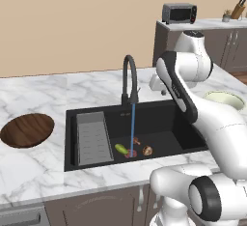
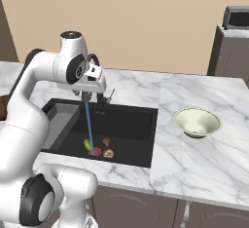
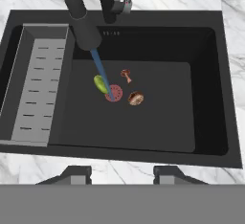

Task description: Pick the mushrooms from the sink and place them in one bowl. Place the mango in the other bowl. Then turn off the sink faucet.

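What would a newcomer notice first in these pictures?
Probably the blue water stream running from the black faucet into the black sink. It lands on the red drain, with the mango on one side of it and two mushrooms on the other. The pincer hangs open above the basin's near edge.

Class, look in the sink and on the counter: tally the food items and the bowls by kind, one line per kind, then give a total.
Mushrooms: 2, a round tan one and a reddish one with a stem, both in the sink
Mango: 1, in the sink
Bowls: 2, a brown wooden one and a pale green one, both on the counter
Total: 5
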Available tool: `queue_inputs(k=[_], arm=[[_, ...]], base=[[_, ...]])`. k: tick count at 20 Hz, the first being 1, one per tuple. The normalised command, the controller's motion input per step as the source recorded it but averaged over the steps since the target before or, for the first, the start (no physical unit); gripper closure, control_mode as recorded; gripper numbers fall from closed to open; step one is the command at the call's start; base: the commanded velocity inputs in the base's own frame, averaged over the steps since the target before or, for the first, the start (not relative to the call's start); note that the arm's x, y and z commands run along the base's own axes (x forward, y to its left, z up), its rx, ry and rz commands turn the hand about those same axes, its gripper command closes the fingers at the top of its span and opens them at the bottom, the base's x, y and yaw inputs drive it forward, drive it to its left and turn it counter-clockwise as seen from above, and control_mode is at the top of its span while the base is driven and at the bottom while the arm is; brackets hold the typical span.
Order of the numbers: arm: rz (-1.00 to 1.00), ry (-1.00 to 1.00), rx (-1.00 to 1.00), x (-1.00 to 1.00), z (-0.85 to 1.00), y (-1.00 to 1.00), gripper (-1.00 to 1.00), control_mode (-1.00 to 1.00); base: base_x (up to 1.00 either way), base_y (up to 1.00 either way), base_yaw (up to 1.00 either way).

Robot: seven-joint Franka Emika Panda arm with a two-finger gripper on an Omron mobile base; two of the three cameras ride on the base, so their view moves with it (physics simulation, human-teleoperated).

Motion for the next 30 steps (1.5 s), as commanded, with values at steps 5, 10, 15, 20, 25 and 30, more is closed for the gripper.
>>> queue_inputs(k=[5,10,15,20,25,30], arm=[[0.0,-0.03,0.0,0.0,0.0,0.0,-1.0,-1.0],[0.0,-0.02,0.0,0.0,-0.23,0.0,-1.0,-1.0],[0.01,0.0,0.0,0.0,-0.35,0.0,-1.0,-1.0],[0.0,0.0,0.0,0.0,-0.33,0.0,-1.0,-1.0],[0.0,0.04,0.02,0.0,-0.39,0.0,-1.0,-1.0],[0.0,0.11,0.02,0.0,-0.44,0.0,-1.0,-1.0]], base=[[0.0,0.0,0.0],[0.0,0.0,0.0],[0.0,0.0,0.0],[0.0,0.0,0.0],[0.0,0.0,0.0],[0.0,0.0,0.0]])
